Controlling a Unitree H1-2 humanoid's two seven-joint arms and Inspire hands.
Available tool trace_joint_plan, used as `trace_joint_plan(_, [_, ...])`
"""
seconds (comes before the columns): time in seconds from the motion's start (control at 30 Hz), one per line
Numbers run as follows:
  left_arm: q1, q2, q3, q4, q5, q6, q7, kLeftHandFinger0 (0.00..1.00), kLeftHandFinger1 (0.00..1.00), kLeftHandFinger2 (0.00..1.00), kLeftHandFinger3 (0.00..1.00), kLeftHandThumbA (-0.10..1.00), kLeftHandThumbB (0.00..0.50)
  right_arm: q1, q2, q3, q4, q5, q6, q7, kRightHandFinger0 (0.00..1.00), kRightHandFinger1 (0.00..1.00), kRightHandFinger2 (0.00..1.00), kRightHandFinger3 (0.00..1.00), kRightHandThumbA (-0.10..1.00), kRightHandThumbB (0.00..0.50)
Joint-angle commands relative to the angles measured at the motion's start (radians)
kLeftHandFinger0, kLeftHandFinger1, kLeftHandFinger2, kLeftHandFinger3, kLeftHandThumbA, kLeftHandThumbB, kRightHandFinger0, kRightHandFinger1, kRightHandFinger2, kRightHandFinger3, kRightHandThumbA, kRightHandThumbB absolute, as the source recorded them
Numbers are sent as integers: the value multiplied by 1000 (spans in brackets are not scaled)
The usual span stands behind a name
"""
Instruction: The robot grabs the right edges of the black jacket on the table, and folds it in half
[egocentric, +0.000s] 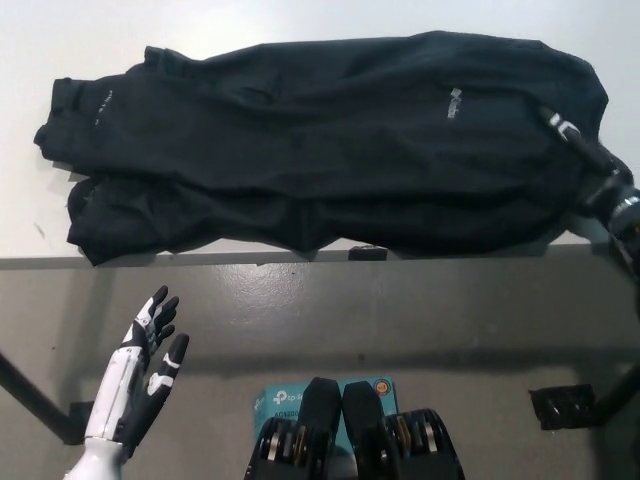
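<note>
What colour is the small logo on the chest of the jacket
White, or light grey, on the black jacket; the logo shows in the head view, too small to read.

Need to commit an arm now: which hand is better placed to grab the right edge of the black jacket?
The right. The black right hand already lies at the right end of the black fabric jacket on the white table. The white left hand hangs open below the table edge, far from that side.

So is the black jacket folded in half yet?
Not yet. The black jacket lies spread lengthwise across the table; the right hand is on its right edge; the left hand rests below.
</note>
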Motion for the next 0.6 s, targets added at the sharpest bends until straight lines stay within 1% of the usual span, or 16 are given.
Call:
trace_joint_plan(0.0, [-24,13,2,-25,3,-26,6,1000,1000,1000,1000,828,169,-94,32,-25,-174,43,12,-190,0,0,475,638,-100,108])
trace_joint_plan(0.03, [-25,15,2,-25,2,-24,3,1000,1000,1000,1000,828,167,-87,36,-26,-195,28,12,-185,0,0,473,554,-100,90])
trace_joint_plan(0.07, [-26,16,2,-26,2,-22,2,1000,1000,1000,1000,829,167,-84,38,-27,-202,24,12,-186,0,0,472,534,-100,87])
trace_joint_plan(0.1, [-26,17,0,-27,13,-21,6,1000,1000,1000,1000,840,167,-82,41,-34,-212,26,12,-195,0,15,476,558,-100,68])
trace_joint_plan(0.13, [-26,21,0,-29,16,-21,4,1000,1000,1000,1000,843,158,-76,48,-36,-223,26,-18,-187,0,33,470,678,-100,50])
trace_joint_plan(0.17, [-27,21,0,-26,17,-23,5,1000,1000,1000,1000,844,155,-74,49,-35,-224,23,-43,-181,0,67,458,837,-100,37])
trace_joint_plan(0.2, [-29,21,0,-23,17,-26,7,1000,1000,1000,1000,844,147,-73,50,-38,-223,22,-71,-175,0,85,480,1000,-100,44])
trace_joint_plan(0.23, [-28,20,0,-23,15,-24,6,1000,1000,1000,1000,844,143,-71,51,-39,-232,19,-82,-183,0,117,499,1000,-100,44])
trace_joint_plan(0.3, [-29,18,0,-23,7,-19,5,1000,1000,1000,1000,846,140,-74,50,-51,-231,28,-91,-194,0,137,519,1000,-100,66])
trace_joint_plan(0.33, [-30,19,1,-22,6,-20,4,1000,1000,1000,1000,847,136,-75,48,-55,-236,30,-97,-197,0,156,538,1000,-100,67])
trace_joint_plan(0.4, [-32,20,1,-19,7,-27,5,1000,1000,1000,1000,850,130,-77,46,-63,-255,35,-91,-208,0,162,552,1000,-100,71])
trace_joint_plan(0.43, [-33,20,1,-16,9,-31,7,1000,1000,1000,1000,850,122,-78,39,-63,-251,35,-98,-196,0,152,539,1000,-100,68])
trace_joint_plan(0.47, [-34,21,1,-16,12,-30,7,1000,1000,1000,1000,858,130,-79,36,-61,-262,31,-91,-201,0,134,513,1000,-100,62])
trace_joint_plan(0.5, [-35,23,0,-18,17,-25,7,1000,1000,1000,1000,873,127,-82,33,-62,-271,28,-104,-202,0,126,512,1000,-100,47])
trace_joint_plan(0.57, [-34,22,3,-14,7,-29,6,1000,1000,1000,1000,871,125,-82,34,-64,-283,27,-117,-207,0,118,519,1000,-100,49])
